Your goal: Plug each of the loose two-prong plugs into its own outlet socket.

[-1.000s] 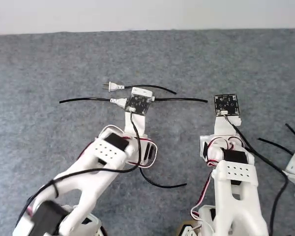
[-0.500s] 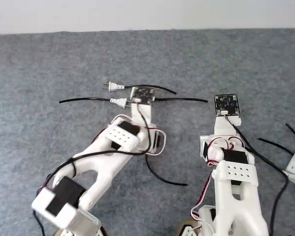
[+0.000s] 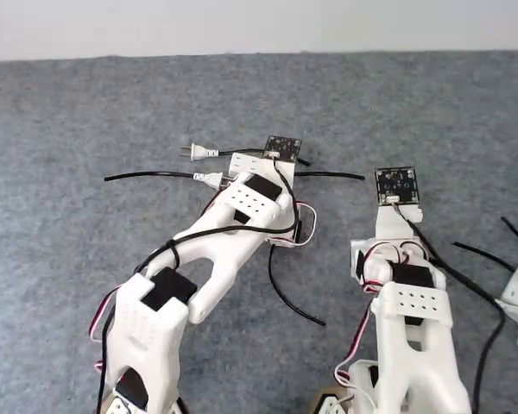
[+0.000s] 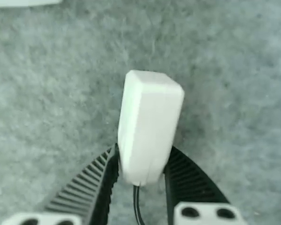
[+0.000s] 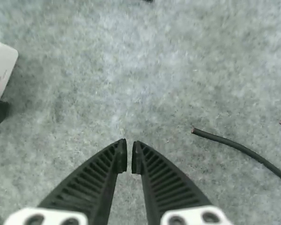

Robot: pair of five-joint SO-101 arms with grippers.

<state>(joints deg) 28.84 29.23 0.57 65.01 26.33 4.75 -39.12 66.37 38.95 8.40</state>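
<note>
Closing on the socket (image 4: 149, 123), your left gripper (image 4: 141, 158) is around it, a plug (image 3: 209, 178) just beside. Your right gripper (image 5: 129, 157) is closed and empty, a cord (image 5: 239, 149) nearby.

Soft, even light covers the grey carpet (image 3: 69, 259); the white socket block (image 4: 150, 122) looks bright, with a faint shadow beside it.

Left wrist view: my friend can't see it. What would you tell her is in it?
The left gripper is closing on a white outlet socket between its black ribbed fingers, with grey carpet behind it. A thin black cord leaves the socket's end nearest the camera.
</note>
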